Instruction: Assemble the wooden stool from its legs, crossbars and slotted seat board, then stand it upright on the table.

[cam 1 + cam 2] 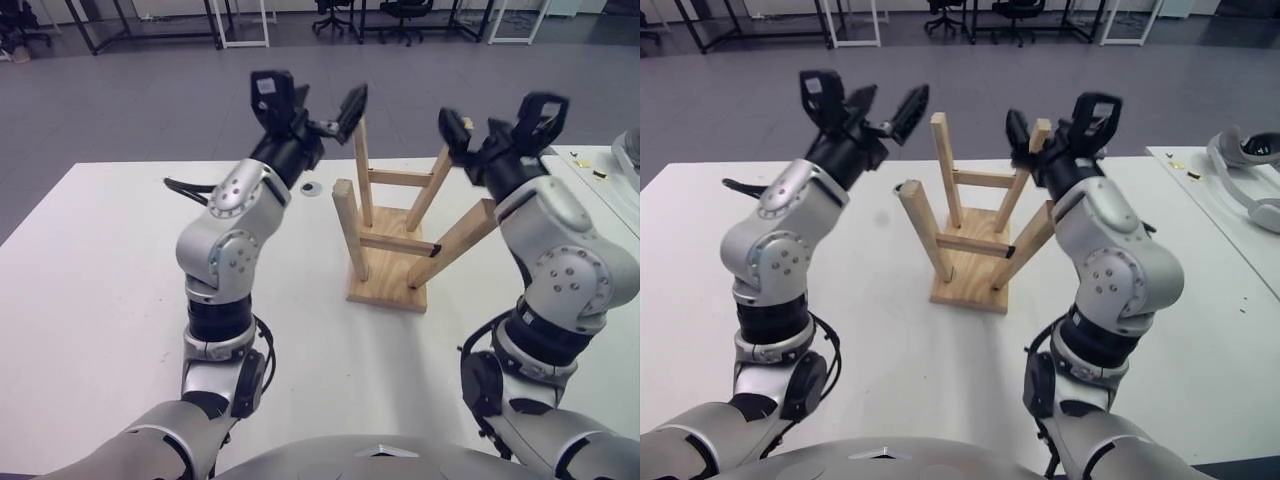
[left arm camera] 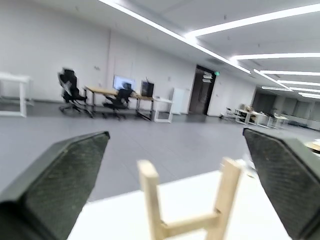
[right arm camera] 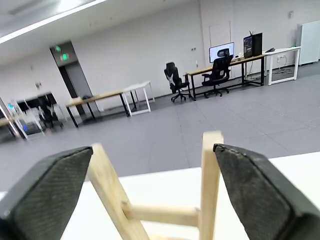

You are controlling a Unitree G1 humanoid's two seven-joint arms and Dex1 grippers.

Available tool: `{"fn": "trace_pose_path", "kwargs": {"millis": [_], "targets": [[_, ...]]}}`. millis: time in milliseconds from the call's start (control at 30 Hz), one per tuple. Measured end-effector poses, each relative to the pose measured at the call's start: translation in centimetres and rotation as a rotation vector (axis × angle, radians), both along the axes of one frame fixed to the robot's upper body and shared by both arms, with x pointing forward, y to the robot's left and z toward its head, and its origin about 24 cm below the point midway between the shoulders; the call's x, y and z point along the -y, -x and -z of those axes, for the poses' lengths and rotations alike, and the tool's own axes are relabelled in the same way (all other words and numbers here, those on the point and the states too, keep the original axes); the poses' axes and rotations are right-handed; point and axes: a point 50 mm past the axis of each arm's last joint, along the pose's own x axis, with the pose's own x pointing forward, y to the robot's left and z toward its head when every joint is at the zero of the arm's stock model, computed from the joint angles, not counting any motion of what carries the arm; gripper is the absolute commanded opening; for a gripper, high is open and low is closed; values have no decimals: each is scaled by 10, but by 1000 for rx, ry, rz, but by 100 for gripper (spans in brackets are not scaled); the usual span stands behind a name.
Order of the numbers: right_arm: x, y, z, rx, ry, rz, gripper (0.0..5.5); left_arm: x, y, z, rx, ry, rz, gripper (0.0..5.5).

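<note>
The wooden stool [image 1: 386, 284] stands upside down on the white table [image 1: 100, 260], seat board down and its legs [image 1: 361, 168] pointing up, joined by crossbars [image 1: 400, 178]. My left gripper [image 1: 312, 105] hangs open in the air just left of the far left leg's top, holding nothing. In the left wrist view its fingers [image 2: 60, 170] frame two leg tops [image 2: 149, 195] farther off. My right gripper [image 1: 1055, 125] is open at the far right leg's top [image 1: 1040, 130], which lies farther off, beyond its fingertips [image 3: 55, 190].
A small round piece [image 1: 311, 188] lies on the table behind the left arm. A second table at the right carries a white headset-like object [image 1: 1250, 170] and small yellow bits [image 1: 600, 172]. Grey floor and office furniture lie beyond the far edge.
</note>
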Motion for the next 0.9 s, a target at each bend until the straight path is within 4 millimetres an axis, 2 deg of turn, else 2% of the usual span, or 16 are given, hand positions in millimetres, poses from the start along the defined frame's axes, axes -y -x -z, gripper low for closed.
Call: {"fn": "trace_pose_path", "kwargs": {"millis": [33, 100, 167, 200, 267, 333, 467, 700, 767, 800, 833, 867, 900], "targets": [[0, 0, -10, 34, -21, -7, 453, -9, -1, -2, 9, -4, -36, 495], [3, 2, -17, 63, -43, -4, 453, -27, -2, -2, 20, -14, -107, 495], [17, 7, -14, 62, -10, 72, 453, -54, 1, 15, -21, -38, -231, 495], [26, 12, 1, 15, 50, 130, 453, -68, 6, 27, -52, -54, -296, 495], [33, 20, 38, -118, 127, 173, 453, -83, 15, 39, -82, -70, -380, 495], [37, 30, 63, -188, 245, 204, 453, -89, 22, 44, -91, -69, -410, 495], [45, 40, 87, -266, 342, 211, 453, -98, 31, 51, -113, -59, -473, 495], [46, 46, 106, -350, 420, 109, 453, -92, 36, 56, -123, -53, -469, 495], [34, 51, 111, -378, 489, -23, 453, -93, 36, 56, -127, -50, -480, 495], [19, 54, 110, -366, 507, -133, 453, -92, 36, 56, -127, -51, -477, 495], [-4, 53, 107, -324, 505, -282, 453, -93, 36, 56, -130, -51, -477, 495], [-37, 51, 98, -246, 476, -458, 453, -90, 34, 57, -134, -54, -462, 495], [-61, 50, 89, -174, 448, -574, 453, -87, 30, 57, -138, -57, -445, 495]]}}
